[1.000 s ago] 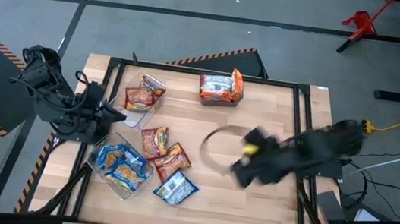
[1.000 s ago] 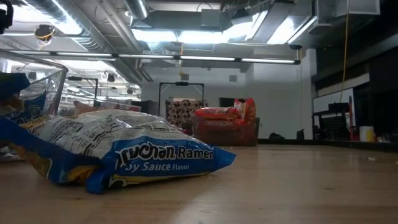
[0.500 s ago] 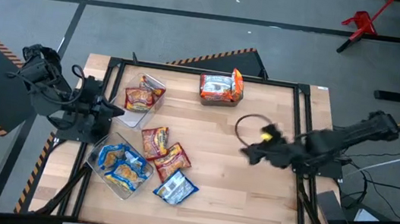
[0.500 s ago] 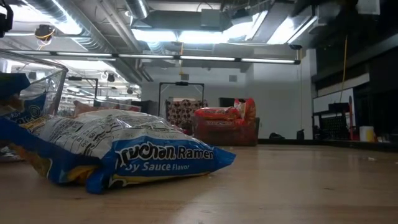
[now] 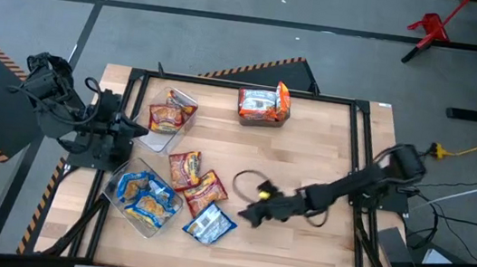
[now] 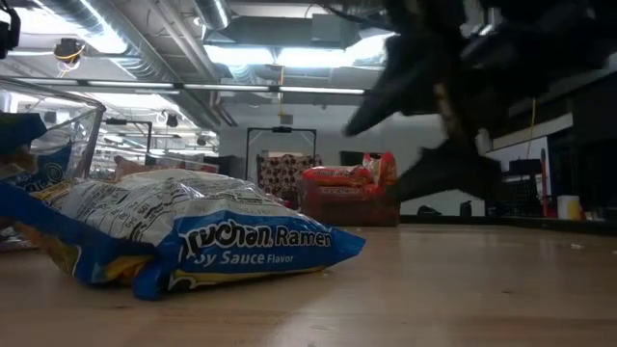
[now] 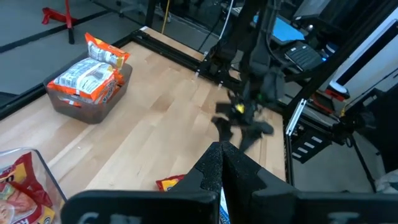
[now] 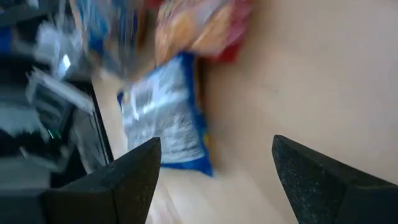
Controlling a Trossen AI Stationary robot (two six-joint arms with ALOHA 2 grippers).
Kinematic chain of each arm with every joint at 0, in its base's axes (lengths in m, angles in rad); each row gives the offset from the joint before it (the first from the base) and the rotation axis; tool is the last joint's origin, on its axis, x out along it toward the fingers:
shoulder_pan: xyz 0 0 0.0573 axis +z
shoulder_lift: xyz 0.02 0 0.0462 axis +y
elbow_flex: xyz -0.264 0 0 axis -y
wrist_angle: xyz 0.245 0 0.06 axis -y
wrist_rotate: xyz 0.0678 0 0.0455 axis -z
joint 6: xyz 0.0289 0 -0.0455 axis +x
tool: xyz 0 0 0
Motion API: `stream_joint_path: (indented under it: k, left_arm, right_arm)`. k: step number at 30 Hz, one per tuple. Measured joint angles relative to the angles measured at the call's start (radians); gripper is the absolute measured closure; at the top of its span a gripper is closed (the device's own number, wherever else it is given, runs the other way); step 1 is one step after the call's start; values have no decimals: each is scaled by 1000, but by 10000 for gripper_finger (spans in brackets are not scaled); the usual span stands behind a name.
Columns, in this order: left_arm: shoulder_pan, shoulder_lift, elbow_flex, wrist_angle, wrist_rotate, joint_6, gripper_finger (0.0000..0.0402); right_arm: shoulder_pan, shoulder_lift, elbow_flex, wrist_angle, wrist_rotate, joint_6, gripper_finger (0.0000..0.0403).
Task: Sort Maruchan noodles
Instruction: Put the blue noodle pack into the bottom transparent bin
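Target pkt: blue-and-white packet, lying flat on the surface near the front edge, just beside the clear bin holding more blue pkts. Low view shows the same pkt up close, puffy and crinkled.
Other pkts: two red-orange packets loose at mid-surface, touching each other; more in the left rear bin and the far bin.
Handling (my est.): light, thin film, slippery; brick inside is stiff but brittle, so I'd use low squeeze force. The flat lie gives no edge to pinch from above.
Grip pt (my est.): short end nearest the right arm, or across the narrow width at mid-body.
Right claw: fingers spread wide, empty; arm stretched low across the surface, tip close to the blue pkt, not touching. Right wrist view looks at that pkt between both fingers.
Left claw: fingers pressed together, empty; arm parked at the left edge by the bins.
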Motion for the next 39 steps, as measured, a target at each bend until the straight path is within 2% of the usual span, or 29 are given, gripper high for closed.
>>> stream_joint_path:
  k: [3,8,12,16,23,27,36,39]
  left_arm:
    - [0,0,0,-6,0,0,401]
    - [0,0,0,-9,1,0,401]
    - [0,0,0,-16,2,0,401]
    - [0,0,0,-17,2,0,401]
    - [0,0,0,-20,2,6,401]
    - [0,0,0,-20,2,6,401]
    - [0,0,0,-21,2,7,401]
    - [0,0,0,-21,2,7,401]
  right_arm:
    - [0,115,144,-94,-50,-90,109]
    - [0,250,382,-267,-54,-198,109]
    - [-7,326,503,-369,-60,-252,109]
    - [-16,376,552,-388,-85,-251,109]
    - [-26,397,561,-409,-106,-233,118]
    - [-34,395,561,-416,-133,-226,171]
    - [-34,397,559,-411,-169,-198,366]
    - [-34,393,562,-407,-180,-198,390]
